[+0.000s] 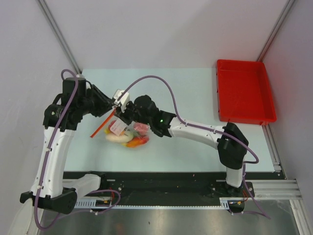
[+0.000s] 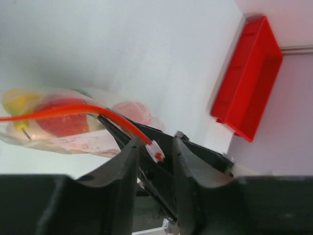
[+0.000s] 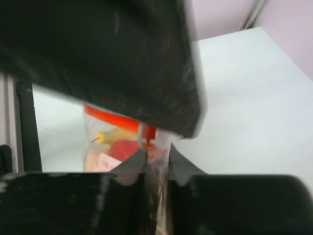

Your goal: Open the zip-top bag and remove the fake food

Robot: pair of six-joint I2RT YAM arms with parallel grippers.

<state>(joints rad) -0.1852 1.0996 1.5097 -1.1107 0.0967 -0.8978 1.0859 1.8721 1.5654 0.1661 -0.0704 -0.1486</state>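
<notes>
Worktop [image 1: 195, 147], pale and matt, runs between plain light walls with metal rails in the corners. The red tray [image 1: 244, 93] sits at its far edge on your right arm's side; take it as your mark. Your right arm reaches away from the tray, your left towards its side, and they meet well apart from it, on the left arm's half.

The zip-top bag [image 1: 128, 134] is there. Its mouth is raised to the two end effectors and its belly, lumpy with the fake food [image 1: 137, 140], hangs low near the worktop; you cannot tell whether it rests there. The red-orange zip strip [image 1: 100, 128] is the long axis. It slants from its free end, farthest from the tray, up to the end nearer the tray, where both arms are.

Your right end effector [image 3: 156, 159] is clamped on the clear film just under the strip. Your left end effector [image 2: 156, 144] has its fingers apart with the white slider [image 2: 156, 152] in the gap, touching neither as far as the wrist view shows.

So the left is nearer the slider. My reading is that the coming move needs it closed on that slider and drawn along the strip, away from the tray, while the right anchors the film.
</notes>
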